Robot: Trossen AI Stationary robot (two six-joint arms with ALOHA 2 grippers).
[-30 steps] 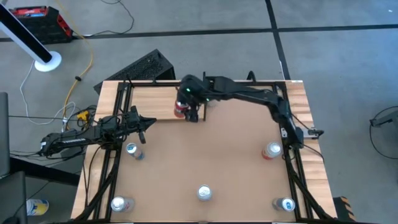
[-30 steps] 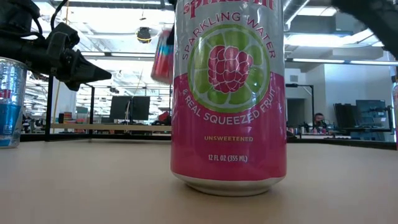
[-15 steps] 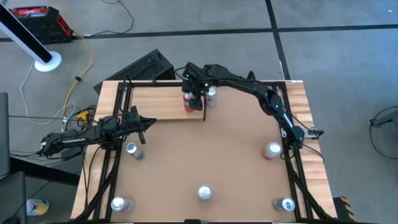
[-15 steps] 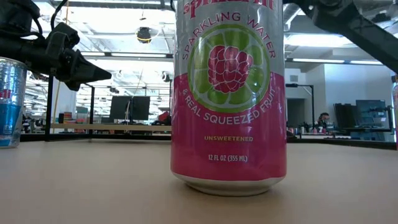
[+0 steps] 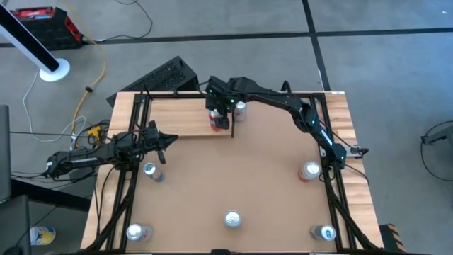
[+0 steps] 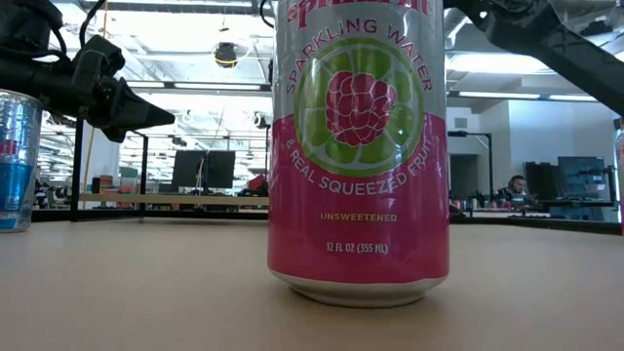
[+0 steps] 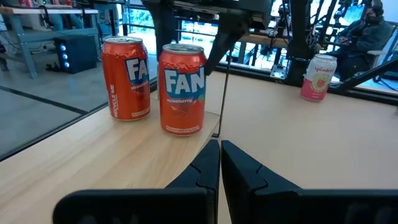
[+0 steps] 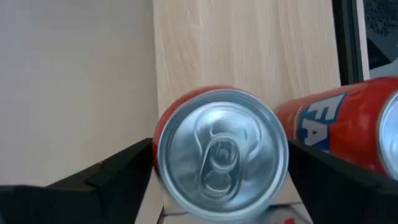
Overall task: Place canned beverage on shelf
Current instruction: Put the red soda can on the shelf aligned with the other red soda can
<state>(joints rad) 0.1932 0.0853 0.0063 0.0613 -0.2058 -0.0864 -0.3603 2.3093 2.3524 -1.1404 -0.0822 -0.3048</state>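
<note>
Two fingers of the right hand [image 8: 217, 180] stand spread around an upright can [image 8: 219, 152] on the shelf [image 8: 249, 50].

A black box-shaped unit stands on the grey floor just beyond the right claw [image 5: 221, 117], off the far edge of the brown worktop [image 5: 233, 177]. Far out to that claw's left in the high view, a red and black case [image 5: 44, 27] sits near a white round stand base [image 5: 54, 69], and a yellow cable [image 5: 101, 71] trails over the floor between them and the worktop. In the low view, a seated person [image 6: 514, 187] and dark monitors [image 6: 203, 168] show in the room behind.
</note>
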